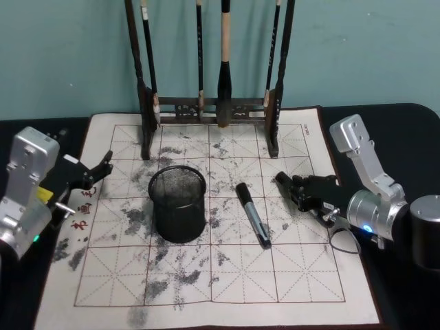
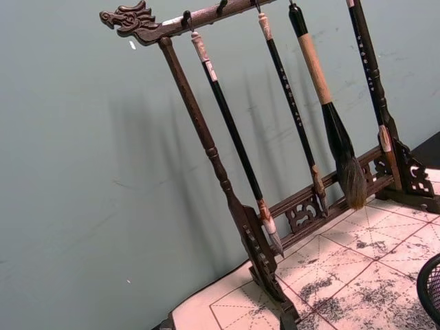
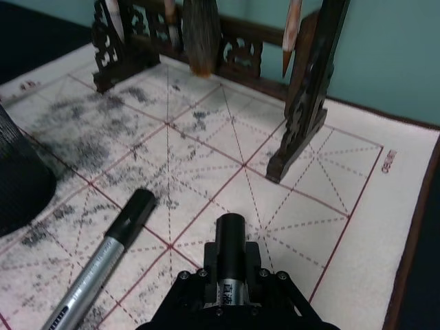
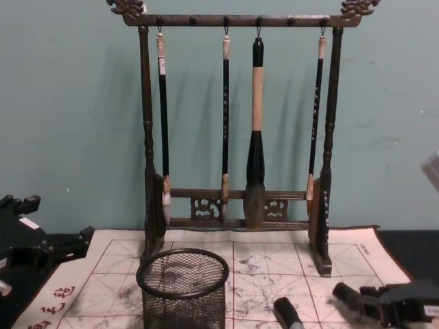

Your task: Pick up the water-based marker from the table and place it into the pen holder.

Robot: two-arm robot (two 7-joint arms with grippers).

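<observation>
A: Quick one, where was the marker?

B: The marker (image 1: 253, 213) lay flat on the mat (image 1: 206, 275), just right of the holder (image 1: 178, 204), with a gap between them. Its capped end was the far end and sat a bit closer to the holder than its near end did.

A: And the holder?

B: It stood upright on the mat, mouth up.

A: Right end effector?

B: The right end effector (image 1: 283, 181) was right of the holder and on the other side of the marker from it, low over the mat. Its tip pointed toward the marker's capped end, near it but apart from it. A black stub stuck out of its front. I couldn't tell whether it was open or closed.

A: Left one?

B: The left end effector (image 1: 103, 167) was left of the holder, over the mat's edge, apart from it and aimed roughly its way. I couldn't tell its state either.

A: Anything else?

B: The rack (image 4: 236, 20) stood behind the holder at the mat's far edge, with four brushes (image 4: 255, 137) hanging from its top bar. The black table (image 1: 405, 124) showed past the mat, right of the holder.
</observation>
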